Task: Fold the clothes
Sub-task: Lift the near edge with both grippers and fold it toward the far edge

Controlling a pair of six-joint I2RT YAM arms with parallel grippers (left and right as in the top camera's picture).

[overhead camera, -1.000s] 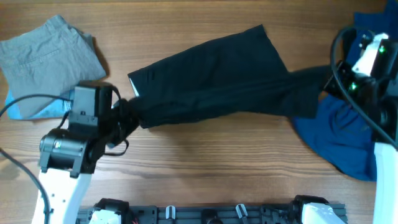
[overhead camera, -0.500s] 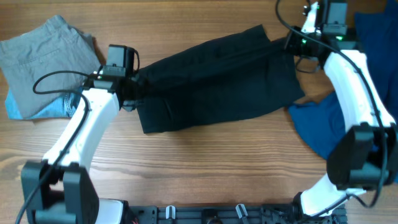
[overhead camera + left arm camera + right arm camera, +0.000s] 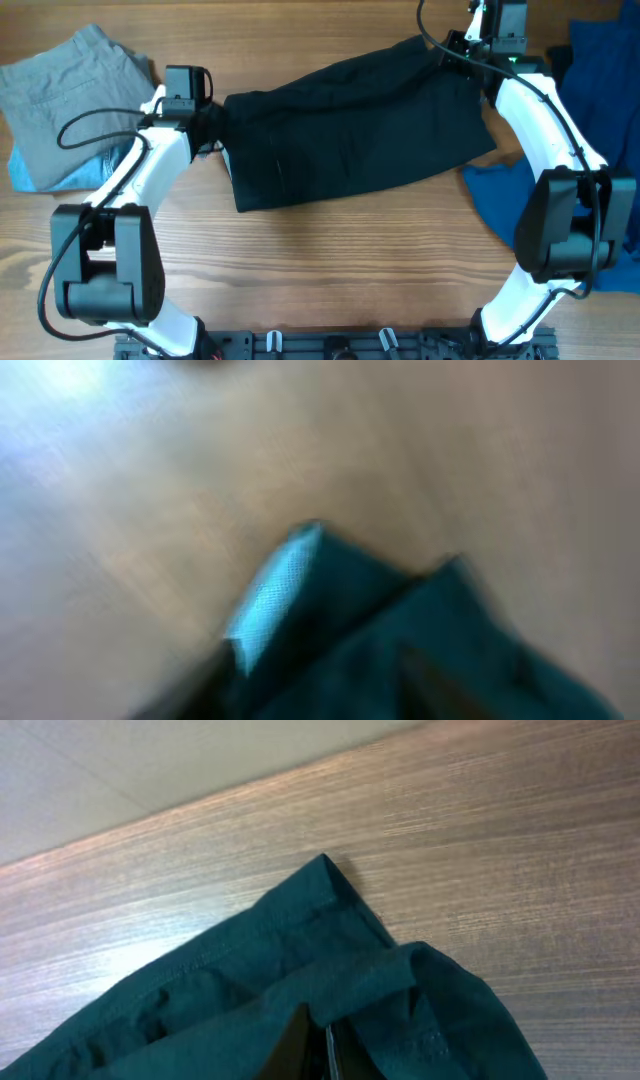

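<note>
While both arms stretch far across table (image 3: 330, 270), elbows bent outward, dark garment (image 3: 355, 130) lies spread at centre between them. Left gripper (image 3: 213, 128) at its left edge; wrist view blurred, grip unclear. Right gripper (image 3: 455, 55) at top-right corner, pinched tight on fold. Grey clothes (image 3: 80, 95) far left.

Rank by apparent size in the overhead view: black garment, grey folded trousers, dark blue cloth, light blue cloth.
Black spread garment, largest.
Grey folded trousers and dark blue crumpled cloth: unsure, the blue one leaves the frame.
Light blue cloth, smallest; mostly covered by the grey trousers.
</note>
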